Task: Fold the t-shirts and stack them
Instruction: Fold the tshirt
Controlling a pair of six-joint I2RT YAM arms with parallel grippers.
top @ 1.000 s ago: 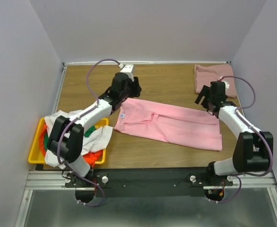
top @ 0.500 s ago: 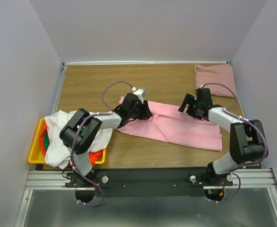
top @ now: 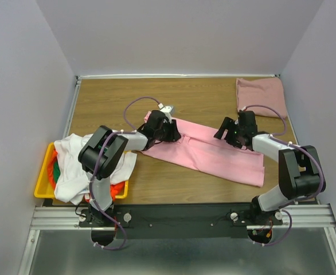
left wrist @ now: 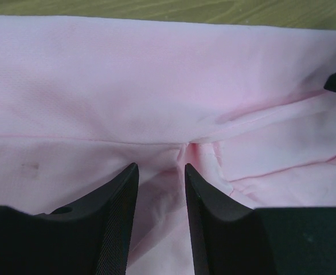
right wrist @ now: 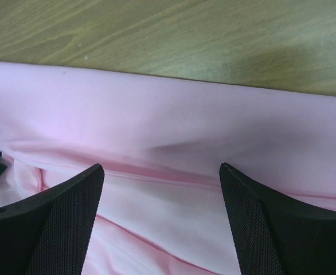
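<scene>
A bright pink t-shirt [top: 214,153] lies spread across the middle of the table. My left gripper [top: 167,130] is down on its left part, near the far edge. In the left wrist view its jaws [left wrist: 161,166] are open by a narrow gap, with a wrinkle of pink cloth [left wrist: 156,86] bunched between the tips. My right gripper [top: 225,132] rests low on the shirt's far edge, right of centre. Its jaws [right wrist: 162,166] are wide open over a seam of the pink cloth [right wrist: 185,114]. A dusty rose t-shirt [top: 260,96] lies folded at the far right corner.
A yellow bin [top: 40,186] sits at the near left edge, heaped with a white t-shirt [top: 70,154], an orange one [top: 113,189] and a bit of green [top: 108,159]. Bare wood [top: 110,97] lies behind the pink shirt. Purple walls close in both sides.
Both grippers came down from behind the pink shirt onto its far edge. The left jaws narrowed. The shirt's near right corner drew slightly inward.
</scene>
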